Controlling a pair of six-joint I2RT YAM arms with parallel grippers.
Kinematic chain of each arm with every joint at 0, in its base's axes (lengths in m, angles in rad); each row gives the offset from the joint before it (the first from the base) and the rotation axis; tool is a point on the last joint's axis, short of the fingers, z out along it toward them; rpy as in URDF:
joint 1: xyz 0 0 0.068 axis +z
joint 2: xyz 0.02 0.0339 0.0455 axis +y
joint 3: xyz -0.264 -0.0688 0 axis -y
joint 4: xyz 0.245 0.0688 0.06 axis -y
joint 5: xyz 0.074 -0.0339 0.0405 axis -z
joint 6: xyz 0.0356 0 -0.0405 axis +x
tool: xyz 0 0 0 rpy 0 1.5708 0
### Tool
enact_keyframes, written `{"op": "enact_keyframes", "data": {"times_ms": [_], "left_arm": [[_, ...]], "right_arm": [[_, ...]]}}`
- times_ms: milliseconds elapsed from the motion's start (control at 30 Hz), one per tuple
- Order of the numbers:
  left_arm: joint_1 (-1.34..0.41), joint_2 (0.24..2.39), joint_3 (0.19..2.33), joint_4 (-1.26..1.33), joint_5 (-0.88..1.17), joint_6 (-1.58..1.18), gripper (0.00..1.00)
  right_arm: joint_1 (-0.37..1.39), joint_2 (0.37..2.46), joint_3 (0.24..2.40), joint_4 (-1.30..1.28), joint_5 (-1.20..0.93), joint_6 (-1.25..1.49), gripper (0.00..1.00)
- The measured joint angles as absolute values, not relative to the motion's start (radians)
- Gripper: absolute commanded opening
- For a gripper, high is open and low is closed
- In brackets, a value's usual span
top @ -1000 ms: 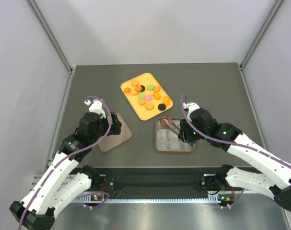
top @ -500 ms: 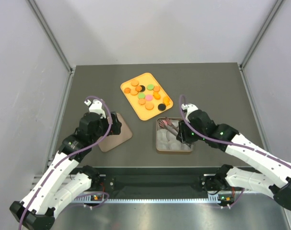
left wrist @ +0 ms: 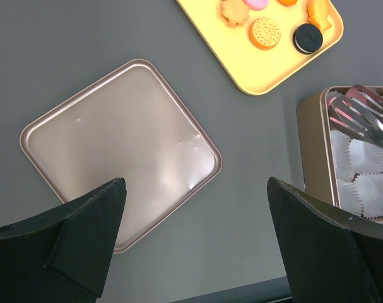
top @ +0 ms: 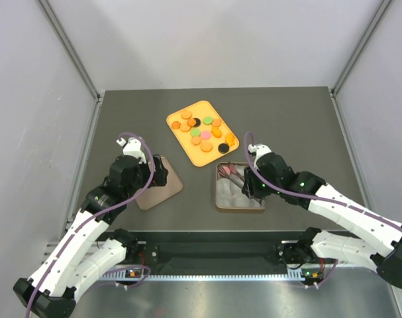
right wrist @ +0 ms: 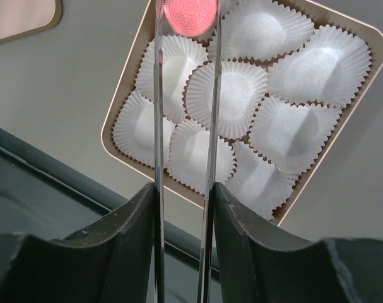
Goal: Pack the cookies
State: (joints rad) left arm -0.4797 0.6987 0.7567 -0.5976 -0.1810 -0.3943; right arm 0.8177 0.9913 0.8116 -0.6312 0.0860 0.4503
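The cookies (top: pixel 202 130) lie on a yellow tray (top: pixel 181 116) at the back middle; they are orange, green, pink and black discs. My right gripper (right wrist: pixel 183 189) is shut on metal tongs (right wrist: pixel 156 126). The tongs pinch a pink cookie (right wrist: pixel 190 16) above the far corner of the square tin (right wrist: pixel 109 129), which is lined with white paper cups (right wrist: pixel 226 98). In the top view the right gripper (top: pixel 253 184) hovers over the tin (top: pixel 218 199). My left gripper (left wrist: pixel 196 189) is open and empty, above the tin's lid (left wrist: pixel 115 145).
The copper-coloured lid (top: pixel 157 184) lies flat to the left of the tin. The yellow tray's corner with an orange cookie (left wrist: pixel 265 33) and a black one (left wrist: pixel 308 38) shows in the left wrist view. Grey walls enclose the table on three sides.
My right gripper has moved a little to the left over the tin, carrying the tongs and the pink cookie. The left arm has not moved.
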Motion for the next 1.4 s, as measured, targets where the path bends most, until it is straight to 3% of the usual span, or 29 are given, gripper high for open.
{"op": "enact_keyframes", "data": {"times_ms": [867, 1200, 1400], "left_arm": [[-0.48, 0.699, 0.757, -0.598, -0.181, -0.394, 0.98], [-0.48, 0.699, 0.757, -0.598, -0.181, -0.394, 0.98], [-0.48, 0.705, 0.757, -0.599, -0.181, -0.394, 0.98]], "right_arm": [[0.828, 0.983, 0.809, -0.658, 0.111, 0.464, 0.46], [0.829, 0.9, 0.994, -0.77, 0.103, 0.432, 0.47], [0.829, 1.05, 1.138, -0.762, 0.114, 0.371, 0.47]]}}
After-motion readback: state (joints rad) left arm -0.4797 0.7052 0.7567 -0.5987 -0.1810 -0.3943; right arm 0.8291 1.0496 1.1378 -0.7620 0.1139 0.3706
